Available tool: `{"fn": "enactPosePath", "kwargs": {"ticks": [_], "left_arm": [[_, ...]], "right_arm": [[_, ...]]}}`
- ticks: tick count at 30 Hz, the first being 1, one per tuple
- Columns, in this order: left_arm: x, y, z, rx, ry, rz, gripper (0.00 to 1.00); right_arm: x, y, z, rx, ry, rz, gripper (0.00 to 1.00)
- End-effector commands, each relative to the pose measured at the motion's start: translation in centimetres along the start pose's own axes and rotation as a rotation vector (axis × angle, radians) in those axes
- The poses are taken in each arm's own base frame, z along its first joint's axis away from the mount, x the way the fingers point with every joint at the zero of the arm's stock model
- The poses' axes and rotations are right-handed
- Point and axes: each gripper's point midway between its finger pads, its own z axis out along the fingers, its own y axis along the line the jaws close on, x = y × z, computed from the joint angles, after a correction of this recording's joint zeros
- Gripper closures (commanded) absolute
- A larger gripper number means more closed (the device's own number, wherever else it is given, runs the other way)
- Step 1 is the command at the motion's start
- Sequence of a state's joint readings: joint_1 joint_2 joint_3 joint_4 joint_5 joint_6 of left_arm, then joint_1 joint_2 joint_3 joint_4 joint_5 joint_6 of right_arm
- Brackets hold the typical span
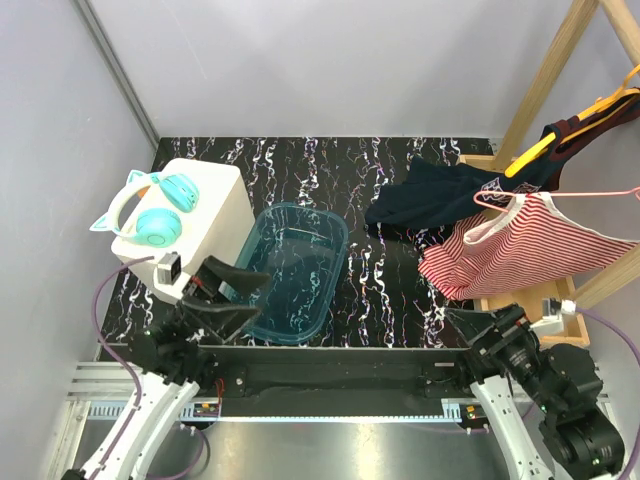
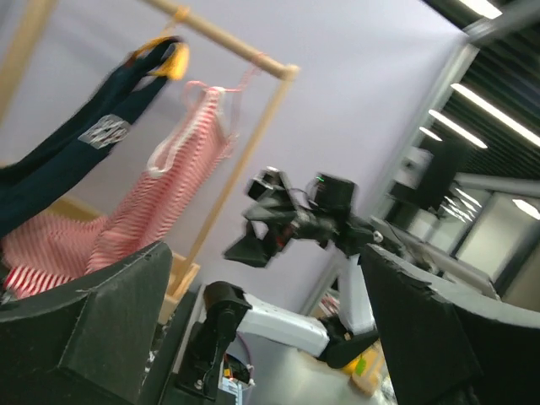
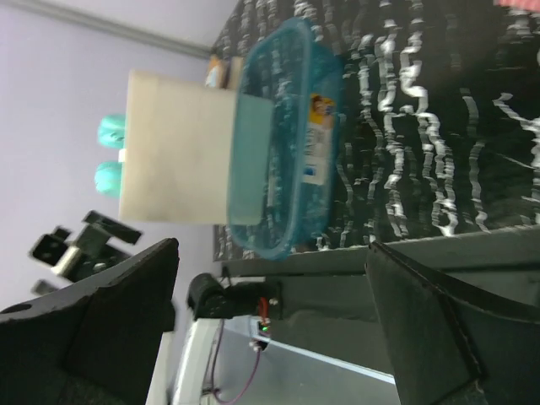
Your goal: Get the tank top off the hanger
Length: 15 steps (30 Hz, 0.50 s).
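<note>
The red-and-white striped tank top hangs on a pink hanger from the wooden rack at the right; its hem rests on the table. It also shows in the left wrist view with its hanger. My left gripper is open and empty at the near left beside the bin, far from the top; its jaws stand wide apart. My right gripper is open and empty, raised at the near edge just in front of the top's hem; it faces left across the table.
A dark navy garment hangs on a yellow hanger on the same rack and drapes onto the table. A clear blue bin sits centre-left. A white box with teal headphones stands at left.
</note>
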State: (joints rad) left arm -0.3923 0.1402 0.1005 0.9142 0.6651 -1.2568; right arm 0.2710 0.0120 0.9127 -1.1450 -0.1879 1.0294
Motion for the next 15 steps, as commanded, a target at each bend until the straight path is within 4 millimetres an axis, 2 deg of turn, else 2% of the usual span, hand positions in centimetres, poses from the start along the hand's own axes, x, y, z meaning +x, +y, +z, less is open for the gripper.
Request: {"fn": "enactPosePath", "kwargs": {"ticks": [1, 2, 3, 4, 7, 9, 10, 12, 13, 15], "left_arm": [[-1.5, 5.1, 0.2, -0.425, 0.011, -0.097, 0.01], [-2.2, 6.3, -0.2, -0.521, -0.027, -0.105, 0.01], [-3.0, 5.9, 0.0, -0.551, -0.032, -0.094, 0.01], [-2.5, 6.5, -0.5, -0.591, 0.004, -0.075, 0.01], [-1.9, 6.0, -0.1, -0.572, 0.056, -0.093, 0.01], [-1.9, 6.4, -0.3, -0.596, 0.050, -0.122, 0.01], [-1.5, 6.7, -0.7, -0.624, 0.053, -0.151, 0.01], [-1.5, 7.0, -1.1, -0.653, 0.045, -0.161, 0.01], [-1.6, 7.0, -1.1, -0.658, 0.042, -0.158, 0.01], [-1.6, 6.8, -1.2, -0.651, 0.037, -0.157, 0.01]], "right_arm": [[-1.2, -4.0, -2.3, 0.204, -0.099, -0.064, 0.00], [-2.1, -3.7, -2.9, 0.202, -0.146, -0.089, 0.00], [-2.4, -3.4, -3.3, 0.193, -0.154, -0.116, 0.00], [-2.6, -3.0, -3.6, 0.184, -0.164, -0.142, 0.00], [-3.9, -1.3, -4.7, 0.170, -0.191, -0.222, 0.00], [-5.5, -0.3, -5.2, 0.215, -0.225, -0.242, 0.00], [-6.3, 0.6, -6.1, 0.218, -0.251, -0.267, 0.00], [-8.3, 1.2, -6.1, 0.287, -0.297, -0.292, 0.00], [-9.4, 2.5, -7.1, 0.270, -0.346, -0.306, 0.00], [-11.3, 4.0, -7.2, 0.287, -0.403, -0.327, 0.00]]}}
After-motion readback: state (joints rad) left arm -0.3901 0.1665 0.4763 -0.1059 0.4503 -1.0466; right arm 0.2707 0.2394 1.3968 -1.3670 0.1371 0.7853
